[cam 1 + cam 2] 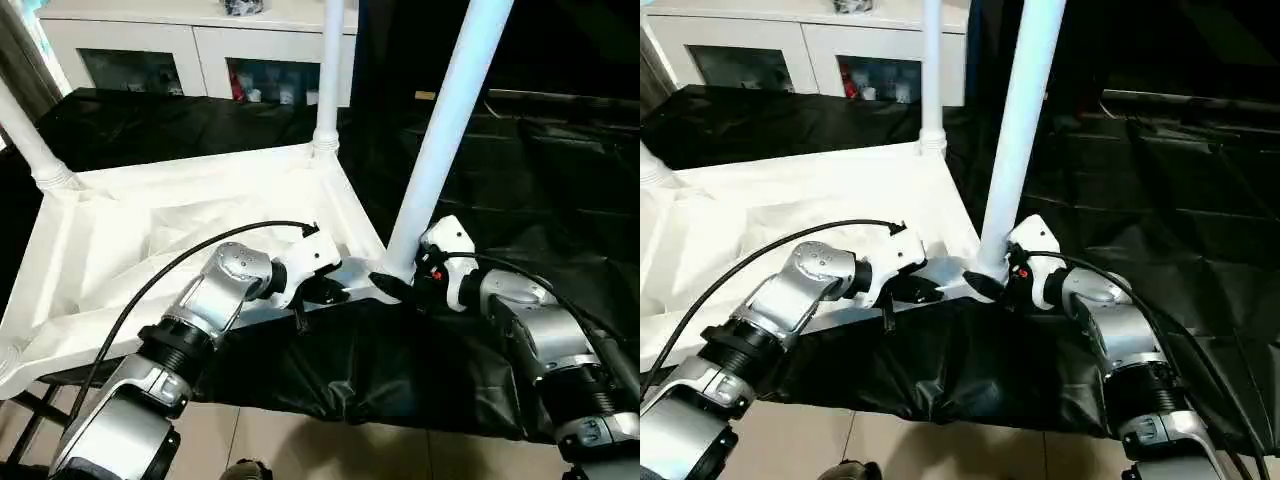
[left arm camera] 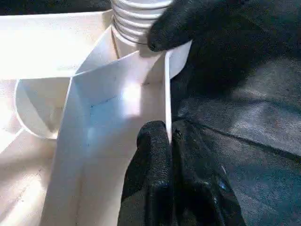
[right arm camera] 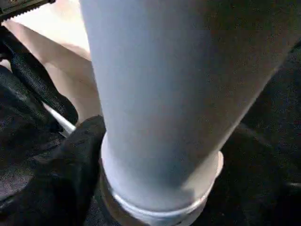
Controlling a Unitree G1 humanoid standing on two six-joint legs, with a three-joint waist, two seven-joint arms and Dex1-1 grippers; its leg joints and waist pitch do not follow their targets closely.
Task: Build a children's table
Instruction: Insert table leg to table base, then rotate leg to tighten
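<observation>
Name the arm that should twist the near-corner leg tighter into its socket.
Right. Its tool straddles the base of the long white tubular leg, while the left tool is shut on the white plastic tabletop's edge wall, steadying it.

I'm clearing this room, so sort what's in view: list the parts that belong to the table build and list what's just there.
Part of the build:
- upturned white tabletop
- near leg at its corner
- far leg standing in its socket
- leg at the left corner

Just there:
- black cover on the work table
- white cabinet behind
</observation>
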